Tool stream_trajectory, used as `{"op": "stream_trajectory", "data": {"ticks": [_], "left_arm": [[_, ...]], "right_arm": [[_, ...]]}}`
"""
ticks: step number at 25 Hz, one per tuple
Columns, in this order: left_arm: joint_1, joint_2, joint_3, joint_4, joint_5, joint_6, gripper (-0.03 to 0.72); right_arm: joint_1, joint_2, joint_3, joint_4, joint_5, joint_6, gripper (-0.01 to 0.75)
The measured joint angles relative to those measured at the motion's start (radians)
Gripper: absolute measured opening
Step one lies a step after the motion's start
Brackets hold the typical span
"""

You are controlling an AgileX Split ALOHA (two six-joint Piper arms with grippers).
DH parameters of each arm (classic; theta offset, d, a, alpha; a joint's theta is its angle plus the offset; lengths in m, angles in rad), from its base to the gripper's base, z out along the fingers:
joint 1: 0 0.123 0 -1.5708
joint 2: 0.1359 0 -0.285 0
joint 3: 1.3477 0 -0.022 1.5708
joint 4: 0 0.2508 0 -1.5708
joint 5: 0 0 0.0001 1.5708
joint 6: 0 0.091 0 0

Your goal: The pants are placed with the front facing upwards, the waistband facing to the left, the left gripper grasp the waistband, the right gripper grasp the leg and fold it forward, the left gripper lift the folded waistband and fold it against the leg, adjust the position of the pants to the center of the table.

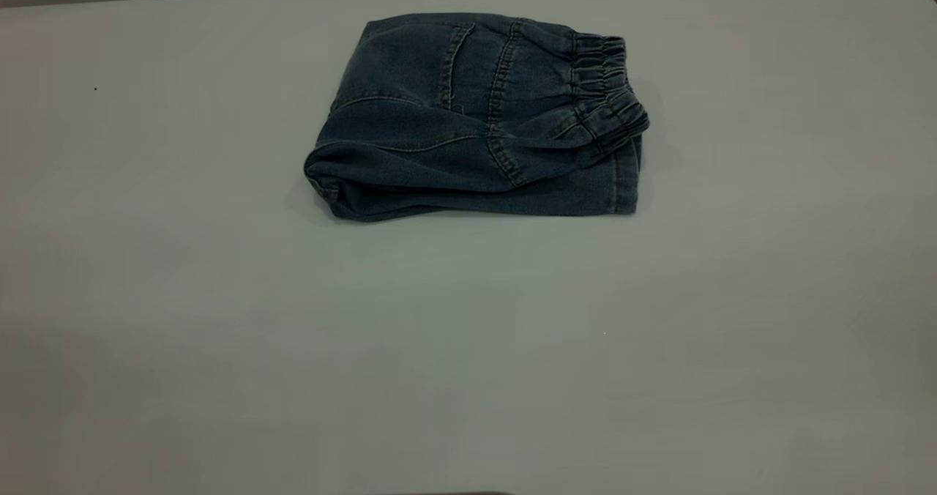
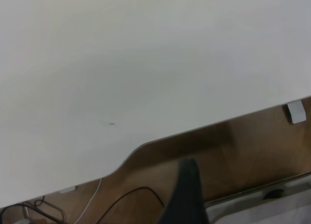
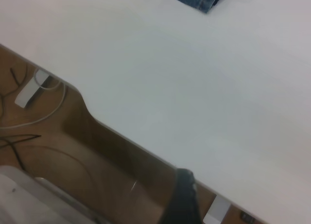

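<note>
Only one black fingertip of the left gripper (image 2: pixel 187 195) is seen, held off the table edge above a brown wooden floor (image 2: pixel 233 156) with cables; whether it is spread or closed cannot be told. The same holds for the right gripper (image 3: pixel 183 199), probably parked too. The small blue denim pants (image 1: pixel 476 118) are laid folded on the plain white table (image 1: pixel 468 348), toward its far side, the gathered waistband (image 1: pixel 607 88) at the right.

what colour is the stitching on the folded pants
Tan-yellow thread on blue denim pants, clearest in the exterior view along the seams near the waistband.
</note>
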Motion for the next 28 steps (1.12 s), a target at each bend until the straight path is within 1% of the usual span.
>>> {"op": "stream_trajectory", "data": {"ticks": [13,15,18,24,26,28], "left_arm": [[0.0,0.0,0.0,0.0,-0.001,0.001,0.57],[0.0,0.0,0.0,0.0,-0.001,0.001,0.57],[0.004,0.0,0.0,0.0,-0.001,0.001,0.57],[0.056,-0.001,0.0,0.0,-0.002,0.001,0.57],[0.057,-0.011,0.0,0.0,-0.003,0.001,0.57],[0.057,-0.034,0.0,0.0,-0.003,0.001,0.57]], "right_arm": [[0.0,-0.002,0.0,-0.001,0.0,-0.001,0.53],[-0.024,-0.016,0.0,0.001,0.0,-0.002,0.53],[-0.134,-0.049,0.0,0.001,0.0,-0.003,0.53],[-0.385,-0.16,0.0,0.002,0.001,-0.003,0.53],[-0.441,-0.205,0.0,0.002,0.001,-0.003,0.53],[-0.472,-0.224,0.0,0.002,0.007,-0.003,0.53]]}}
